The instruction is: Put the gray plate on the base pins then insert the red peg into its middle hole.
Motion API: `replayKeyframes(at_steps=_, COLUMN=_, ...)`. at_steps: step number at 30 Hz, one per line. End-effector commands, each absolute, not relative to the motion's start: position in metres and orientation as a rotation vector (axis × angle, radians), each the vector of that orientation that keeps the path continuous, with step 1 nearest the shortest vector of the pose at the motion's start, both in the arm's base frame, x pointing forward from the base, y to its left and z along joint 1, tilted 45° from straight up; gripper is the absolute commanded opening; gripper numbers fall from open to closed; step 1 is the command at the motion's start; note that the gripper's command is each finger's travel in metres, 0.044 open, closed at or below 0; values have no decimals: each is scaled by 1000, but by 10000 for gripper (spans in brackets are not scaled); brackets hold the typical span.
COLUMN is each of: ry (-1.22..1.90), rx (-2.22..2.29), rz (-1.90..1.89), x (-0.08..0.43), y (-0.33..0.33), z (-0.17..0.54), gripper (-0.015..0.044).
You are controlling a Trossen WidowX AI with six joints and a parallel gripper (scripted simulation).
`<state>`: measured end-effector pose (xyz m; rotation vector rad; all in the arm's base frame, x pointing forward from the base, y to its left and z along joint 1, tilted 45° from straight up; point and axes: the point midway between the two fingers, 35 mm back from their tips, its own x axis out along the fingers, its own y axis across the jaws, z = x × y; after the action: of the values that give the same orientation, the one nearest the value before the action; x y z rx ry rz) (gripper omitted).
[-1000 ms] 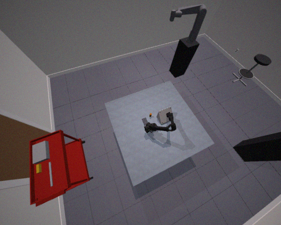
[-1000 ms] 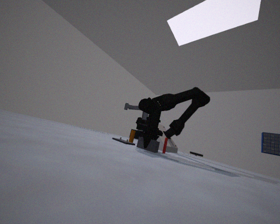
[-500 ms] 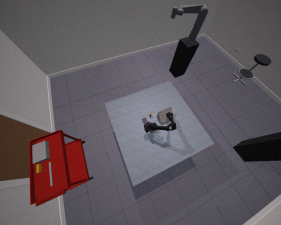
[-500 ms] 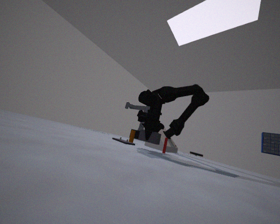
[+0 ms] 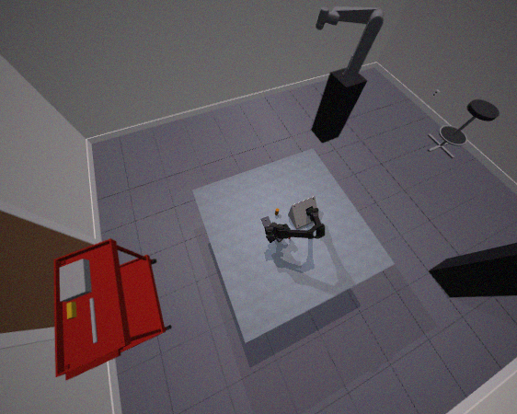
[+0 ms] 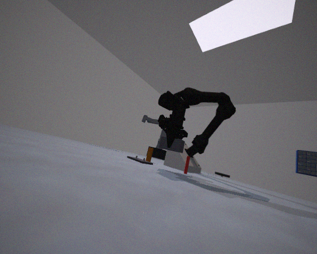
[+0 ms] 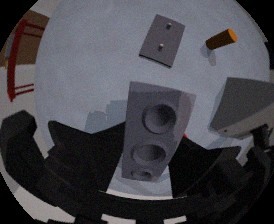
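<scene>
My gripper (image 6: 171, 144) (image 7: 148, 127) is shut on the gray plate (image 6: 178, 145) (image 7: 139, 100), a thick block with three holes in a row. It holds the plate above the table, clear of the base. The base (image 5: 265, 221) (image 6: 141, 161) (image 7: 152, 49) is a flat dark-gray slab with two short pins, lying ahead of the plate at the top of the wrist view. The red peg (image 6: 186, 165) stands upright on the table; in the wrist view only a red sliver shows beside the right finger. In the top view the arm hides the plate.
An orange cylinder (image 5: 277, 212) (image 6: 149, 154) (image 7: 219, 40) stands beside the base. A large gray wedge-shaped block (image 5: 303, 214) (image 6: 175, 160) (image 7: 240, 102) stands right of the plate in the wrist view, near the arm's foot. A red cart (image 5: 107, 299) stands off the table.
</scene>
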<state>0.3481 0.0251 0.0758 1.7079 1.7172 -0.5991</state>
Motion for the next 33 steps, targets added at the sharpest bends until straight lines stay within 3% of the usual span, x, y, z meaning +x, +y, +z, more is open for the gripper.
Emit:
replayKeyframes(at_steps=1, ry=1702, rx=1707, rz=-595, x=348, y=15, z=87, gripper=0)
replayKeyframes(at_steps=16, ry=1702, rx=1711, rz=-592, x=343, y=-8, z=115, gripper=0)
replayKeyframes(at_steps=33, ry=1697, rx=1752, rz=-651, x=354, y=-28, z=67, gripper=0)
